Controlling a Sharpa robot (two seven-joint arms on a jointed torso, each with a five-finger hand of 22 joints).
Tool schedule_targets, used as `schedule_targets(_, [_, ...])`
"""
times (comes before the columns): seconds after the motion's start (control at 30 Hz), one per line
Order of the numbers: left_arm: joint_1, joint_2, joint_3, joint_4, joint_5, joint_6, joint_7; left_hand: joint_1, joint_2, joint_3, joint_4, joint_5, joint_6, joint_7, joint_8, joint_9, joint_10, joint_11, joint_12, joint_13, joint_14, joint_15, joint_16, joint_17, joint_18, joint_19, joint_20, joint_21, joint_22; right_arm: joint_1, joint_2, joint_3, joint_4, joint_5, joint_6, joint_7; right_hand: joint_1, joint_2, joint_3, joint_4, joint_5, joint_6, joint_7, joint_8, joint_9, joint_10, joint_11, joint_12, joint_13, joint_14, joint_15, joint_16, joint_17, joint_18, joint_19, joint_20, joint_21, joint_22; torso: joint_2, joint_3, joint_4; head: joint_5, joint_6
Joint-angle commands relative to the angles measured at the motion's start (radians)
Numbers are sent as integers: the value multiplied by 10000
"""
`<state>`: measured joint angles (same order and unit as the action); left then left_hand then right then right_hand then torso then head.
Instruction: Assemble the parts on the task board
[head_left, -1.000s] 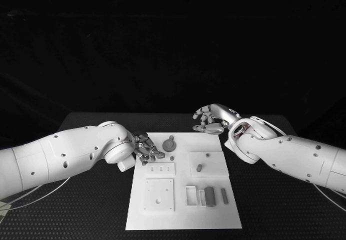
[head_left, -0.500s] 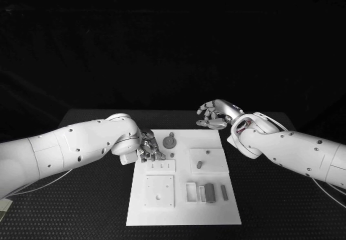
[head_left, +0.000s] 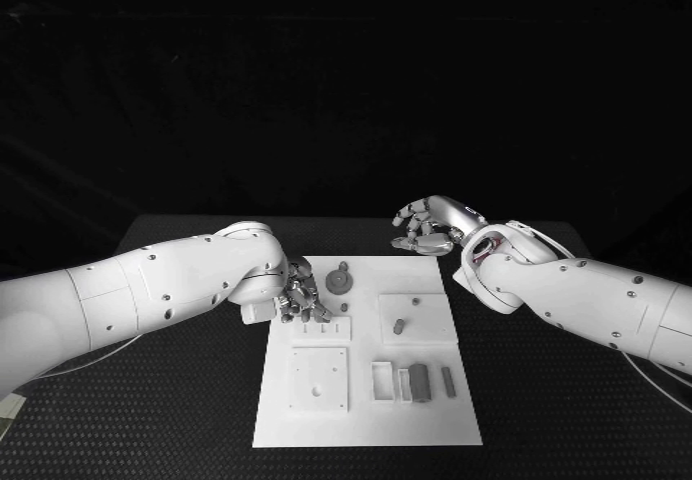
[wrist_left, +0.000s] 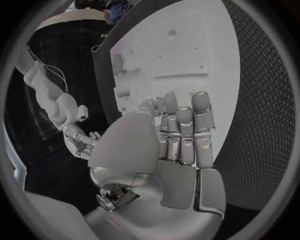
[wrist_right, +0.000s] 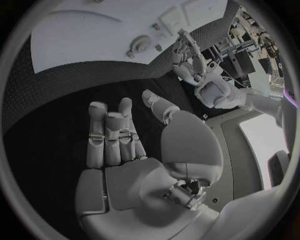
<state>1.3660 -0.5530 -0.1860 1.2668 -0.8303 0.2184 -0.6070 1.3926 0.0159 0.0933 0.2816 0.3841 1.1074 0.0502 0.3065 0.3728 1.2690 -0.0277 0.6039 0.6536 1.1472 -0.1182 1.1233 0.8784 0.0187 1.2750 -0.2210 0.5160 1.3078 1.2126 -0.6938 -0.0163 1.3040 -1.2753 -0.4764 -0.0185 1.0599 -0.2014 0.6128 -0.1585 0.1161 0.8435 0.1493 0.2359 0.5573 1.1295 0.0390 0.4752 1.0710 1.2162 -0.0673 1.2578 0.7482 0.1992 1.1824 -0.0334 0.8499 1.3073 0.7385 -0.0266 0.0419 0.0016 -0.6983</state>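
The white task board lies in the middle of the black table. A round grey part sits near its far edge, and a small grey peg lies on a raised white square. A grey block and a slim grey piece lie beside a white frame. My left hand hovers over the board's far left corner, fingers pointing down, holding a small piece. My right hand hangs past the board's far right corner, palm bare.
A slotted white plate and a square plate with a hole occupy the board's left side. Black table surface surrounds the board on every side. My left forearm lies low along the table's left.
My left hand has shifted slightly over the board's far left corner. My right hand has drawn a little farther back from the board.
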Motion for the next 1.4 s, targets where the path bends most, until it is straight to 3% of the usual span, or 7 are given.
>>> schedule_targets(0.03, [22, 98, 7, -35, -651, 244, -63, -215, 113, 852, -890, -51, 497, -476, 1730, 4799, 337, -401, 90, 11, 309, -481, 120, -73, 311, 212, -342, 92, 237, 2, 10, 6, 7, 18, 130, 67, 116, 19, -44, -3, -20, -24, 74, -46, -10, -29, 41, -36, -18, -57, -7, -40, 15, 626, 10, -11, -62, 161, 3, -5, 1, 3, -21])
schedule_targets(0.13, [17, 283, 3, -252, -756, 222, -49, -1328, 167, 1568, -1935, -63, 491, -478, 1656, 4920, 266, -396, 171, -54, 230, -506, 333, -374, 260, 123, -367, 258, 215, 2, 35, 6, 4, 18, 141, 66, 118, 21, -46, -4, -19, -25, 75, -47, -11, -31, 42, -35, -22, -59, -6, -41, 15, 626, 8, -10, -64, 162, 8, -4, -8, 12, -27])
schedule_targets(0.17, [14, 344, 1, -331, -824, 225, -35, -1947, 209, 1990, -2563, -90, 523, -480, 1632, 4953, 279, -401, 213, -82, 230, -503, 421, -485, 260, 140, -384, 304, 215, 2, 46, 6, 4, 18, 142, 65, 118, 22, -47, -3, -19, -25, 75, -47, -11, -31, 42, -35, -23, -60, -6, -41, 15, 626, 8, -9, -65, 162, 14, -7, -15, -1, -32])
schedule_targets(0.2, [10, 386, -7, -387, -857, 218, -25, -3505, 331, 2998, -3935, -31, 524, -468, 1544, 4990, 204, -329, 230, -168, 203, -552, 549, -721, 223, 171, -365, 361, 196, 2, 50, 6, 3, 18, 143, 65, 117, 24, -48, -2, -19, -25, 75, -47, -11, -32, 42, -35, -25, -60, -6, -41, 15, 626, 7, -9, -65, 162, 17, -8, -18, -8, -35])
schedule_targets(0.33, [-8, 414, -168, -522, -894, 190, 28, -5174, 529, 4300, -5170, -207, 701, -490, 1568, 5078, 389, -422, 379, -227, 291, -518, 724, -966, 233, 430, -405, 402, 193, 2, 54, 6, -6, 18, 151, 67, 113, 28, -54, 1, -19, -25, 76, -48, -12, -34, 44, -33, -30, -63, -4, -42, 15, 626, 5, -6, -67, 163, 38, -17, -50, -30, -59])
schedule_targets(0.77, [-19, 380, -208, -555, -864, 334, 101, -5579, 617, 4594, -5391, -242, 759, -518, 1595, 5137, 438, -454, 435, -243, 333, -545, 817, -1044, 235, 528, -435, 438, 203, 2, 34, 6, 16, 17, 165, 67, 124, 32, -63, -6, -17, -25, 77, -50, -14, -39, 44, -28, -45, -68, -4, -44, 16, 626, -2, -2, -73, 165, 25, -24, -18, -74, -122])
schedule_targets(1.4, [-36, 227, -206, -539, -742, 2, 199, -5681, 585, 4646, -5431, -311, 743, -508, 1582, 5146, 425, -448, 434, -255, 321, -541, 817, -1081, 226, 527, -431, 426, 193, 2, 55, 5, -22, -13, 516, -30, 151, 41, -70, -25, -16, -24, 77, -52, -16, -42, 44, -20, -60, -71, -4, -42, 18, 626, -5, -1, -76, 169, 23, -13, -39, -77, -31])
